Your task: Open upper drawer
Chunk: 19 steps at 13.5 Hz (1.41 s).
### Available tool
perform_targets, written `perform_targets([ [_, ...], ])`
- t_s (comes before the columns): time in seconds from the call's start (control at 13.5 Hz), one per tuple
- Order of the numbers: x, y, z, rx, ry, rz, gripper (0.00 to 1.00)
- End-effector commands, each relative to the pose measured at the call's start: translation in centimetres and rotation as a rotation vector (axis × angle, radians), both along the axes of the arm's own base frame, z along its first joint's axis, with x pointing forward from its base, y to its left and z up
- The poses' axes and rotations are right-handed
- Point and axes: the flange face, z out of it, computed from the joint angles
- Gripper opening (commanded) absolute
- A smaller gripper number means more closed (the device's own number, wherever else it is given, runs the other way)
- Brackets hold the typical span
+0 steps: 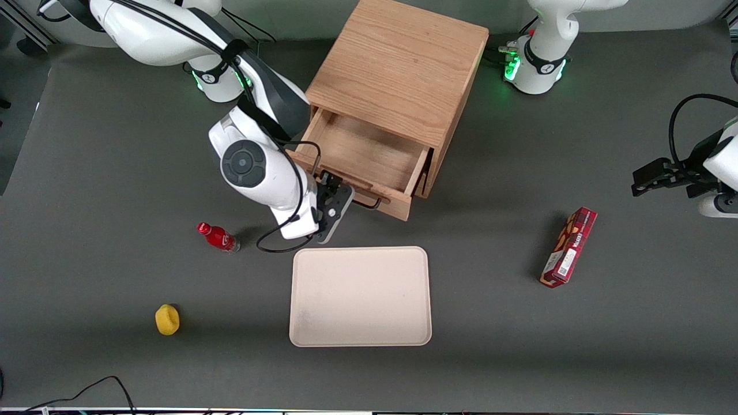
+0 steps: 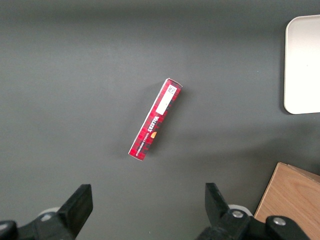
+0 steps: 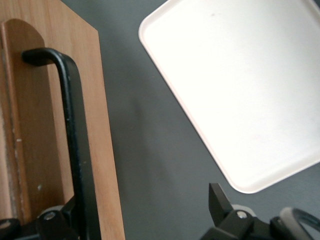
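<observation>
oak-coloured wood makes up the cabinet (image 1: 398, 69) standing on the dark grey table (image 1: 86, 173), and everything here is placed against that cabinet. its upper drawer (image 1: 363, 158) is pulled well out of the cabinet's front, toward the front camera, with the bare wooden floor of the drawer showing. a black bar handle (image 1: 363, 196) runs along the drawer's front panel.

the gripper (image 1: 336, 193) sits in front of the drawer, right at the handle's end that lies toward the working arm's side. in the right wrist view the handle (image 3: 70, 125) runs along the wooden drawer front (image 3: 30, 130) and passes just beside one black fingertip (image 3: 62, 222), while the other fingertip (image 3: 220, 200) stands well apart over the grey table; the jaws are spread wide and nothing is clamped between them. whether that one finger touches the bar i cannot tell.

a pale cream tray (image 1: 360, 297) lies flat in front of the cabinet, nearer the front camera than the drawer. a small red bottle (image 1: 218, 236) lies on its side nearer the camera than the cabinet, toward the working arm's end of the table, and a yellow lemon-like object (image 1: 167, 319) lies nearer the camera again. a red snack box (image 1: 569, 246) lies flat toward the parked arm's end of the table, well apart from the cabinet.
</observation>
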Motion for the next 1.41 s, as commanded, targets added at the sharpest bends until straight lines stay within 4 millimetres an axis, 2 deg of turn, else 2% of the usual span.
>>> perform_targets([
  [0.0, 2.4, -1.4, 0.5, 0.002, -0.04, -0.006, 1.0],
  [0.67, 6.2, -5.5, 1.7, 0.006, -0.129, -0.035, 1.0],
  [1.04, 7.6, -7.2, 1.5, 0.001, -0.143, -0.045, 1.0],
  [1.11, 7.6, -7.2, 1.9, 0.014, -0.139, -0.061, 1.0],
  [1.26, 7.3, -7.2, 4.3, 0.126, -0.098, -0.133, 1.0],
  [1.33, 7.6, -8.4, 6.2, 0.163, -0.105, -0.172, 1.0],
])
